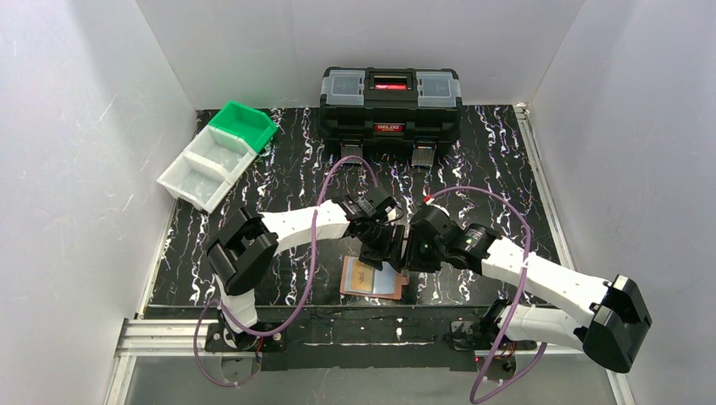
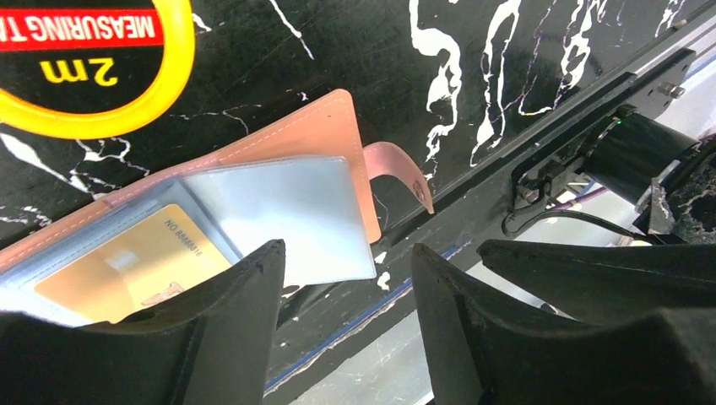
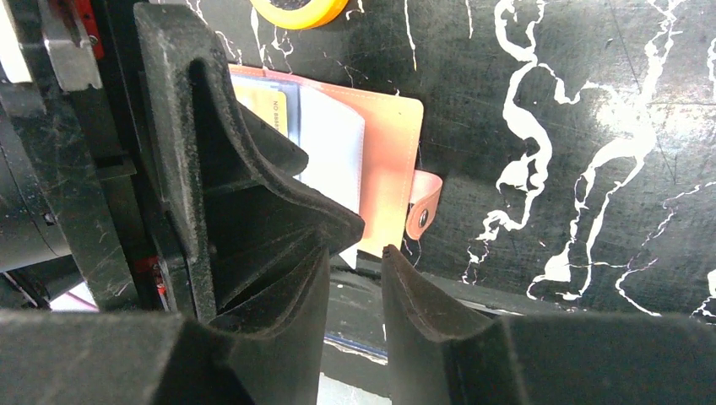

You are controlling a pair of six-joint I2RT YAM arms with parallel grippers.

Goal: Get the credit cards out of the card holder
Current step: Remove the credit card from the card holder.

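Two tools: we find neither gripping anything.
left gripper (image 2: 346, 253): fingers parted, empty.
right gripper (image 3: 356, 253): narrow gap, empty.
card holder (image 2: 312, 135): lying open by the table (image 2: 380, 51) front edge.
gold card (image 2: 135, 261): sleeved inside.

Black tabletop (image 1: 498, 160), streaked all over with white marble veins. The card holder (image 2: 317, 131) is pinkish-tan leather, its clear sleeves (image 2: 287, 211) pale blue-grey, and a gold-yellow card (image 2: 127, 270) with dark print shows through. The tape measure (image 2: 173, 76) has a yellow ring, a black face and a red band with white lettering. At the far side is a black toolbox (image 1: 390, 101) with a red label. Far left sit a green bin (image 1: 245, 125) and white bins (image 1: 203, 169). The cable (image 1: 311, 270) is purple.
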